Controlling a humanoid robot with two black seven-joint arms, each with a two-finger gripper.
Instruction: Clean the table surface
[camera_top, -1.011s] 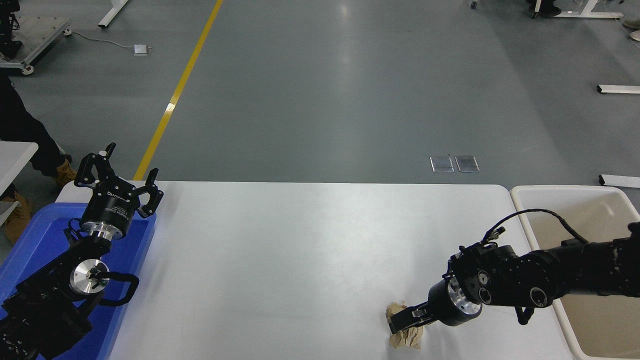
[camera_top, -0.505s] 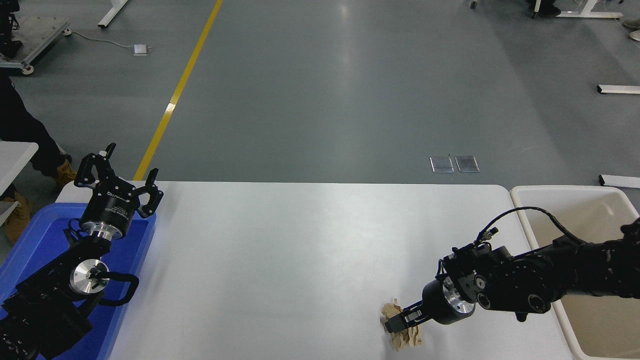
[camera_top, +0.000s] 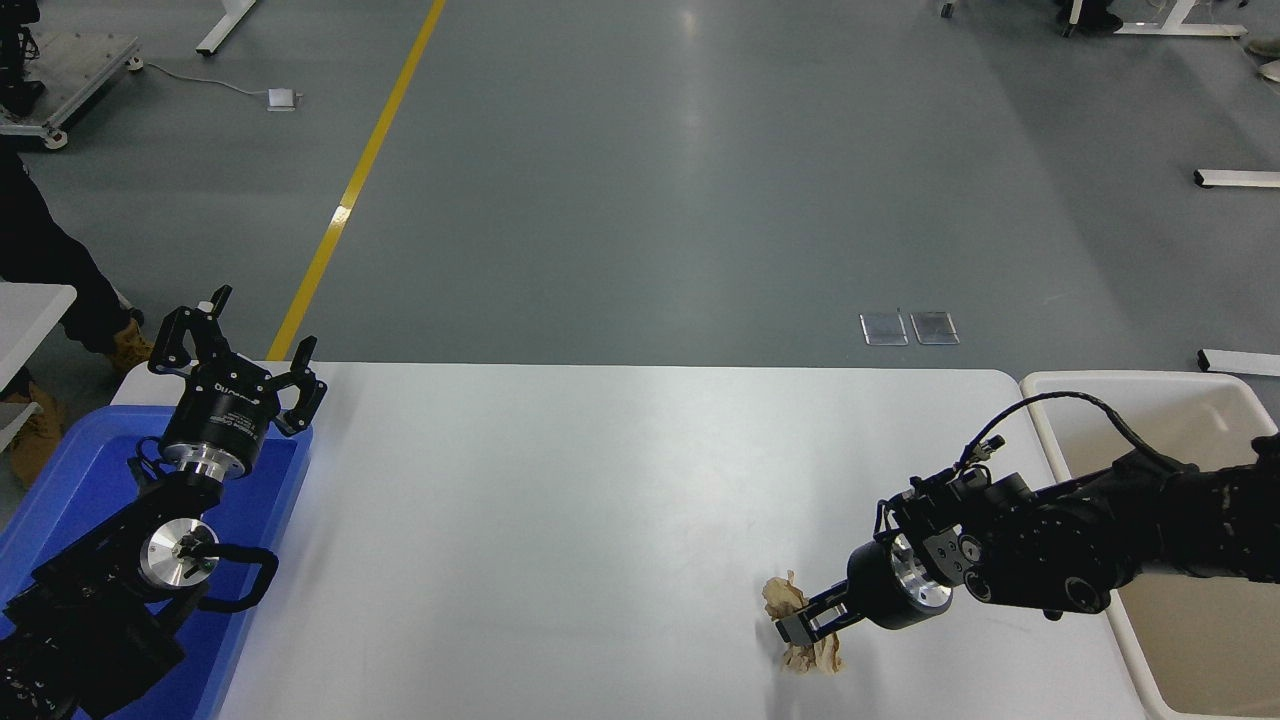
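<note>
The white table surface (camera_top: 560, 500) fills the lower middle of the head view. A crumpled brown paper wad (camera_top: 802, 630) sits near its front right. My right gripper (camera_top: 797, 625) comes in from the right and is shut on the wad, holding it on the table. My left gripper (camera_top: 232, 355) is open and empty, parked at the lower left above the blue tray.
A blue plastic tray (camera_top: 70, 470) lies under the left arm at the table's left end. A beige bin (camera_top: 1200, 620) stands off the table's right edge, under the right arm. A person's leg and boot (camera_top: 125, 345) stand at the far left.
My right gripper has closed on the paper wad and bunched it up. The left arm has not moved.
</note>
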